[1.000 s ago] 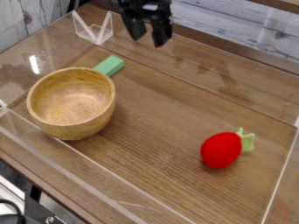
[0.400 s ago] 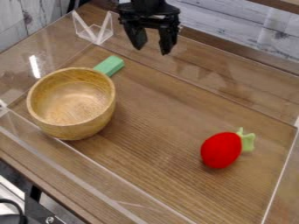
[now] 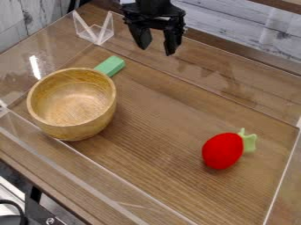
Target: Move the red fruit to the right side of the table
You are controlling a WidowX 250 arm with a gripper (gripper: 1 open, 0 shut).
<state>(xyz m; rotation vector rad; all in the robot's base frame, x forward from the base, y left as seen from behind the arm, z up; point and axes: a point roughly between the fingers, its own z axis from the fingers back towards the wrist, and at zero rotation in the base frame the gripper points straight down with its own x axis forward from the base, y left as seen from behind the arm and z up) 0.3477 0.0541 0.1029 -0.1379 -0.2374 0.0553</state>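
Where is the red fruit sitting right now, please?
The red fruit lies on the table at the camera view's lower right, near the clear wall, far from the wooden bowl on the left.

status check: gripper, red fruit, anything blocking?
Gripper open, empty, at table's far edge. Red fruit untouched, near right wall. Wooden bowl and green block off left, path clear.

Red fruit (image 3: 223,150): matte, green leafy end pointing right, lying on its side, near-right area of the brown wood-grain table (image 3: 153,114), untouched.
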